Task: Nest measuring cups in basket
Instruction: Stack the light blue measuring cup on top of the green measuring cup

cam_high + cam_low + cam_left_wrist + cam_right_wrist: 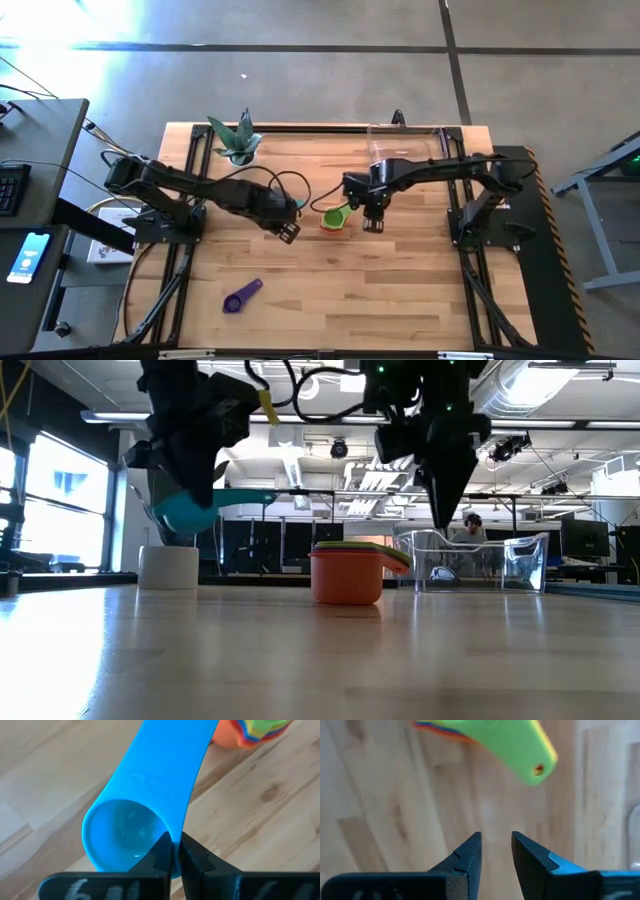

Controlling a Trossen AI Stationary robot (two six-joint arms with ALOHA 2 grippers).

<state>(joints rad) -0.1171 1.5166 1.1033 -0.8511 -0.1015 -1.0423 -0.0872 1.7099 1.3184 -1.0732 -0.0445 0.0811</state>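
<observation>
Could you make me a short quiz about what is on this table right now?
1. True or false: the left tool is shut on the teal cup.
2. Which cup tops the stack of cups? A purple, B green, C blue.
3. Fill in: the purple cup lies alone on the ____.

Key:
1. True; its fingers pinch the cup's rim, and the cup hangs above the table.
2. B. The green cup tops the stack, its handle pointing toward the right tool, which is open and empty.
3. Table, well apart from the clear bin.
</observation>
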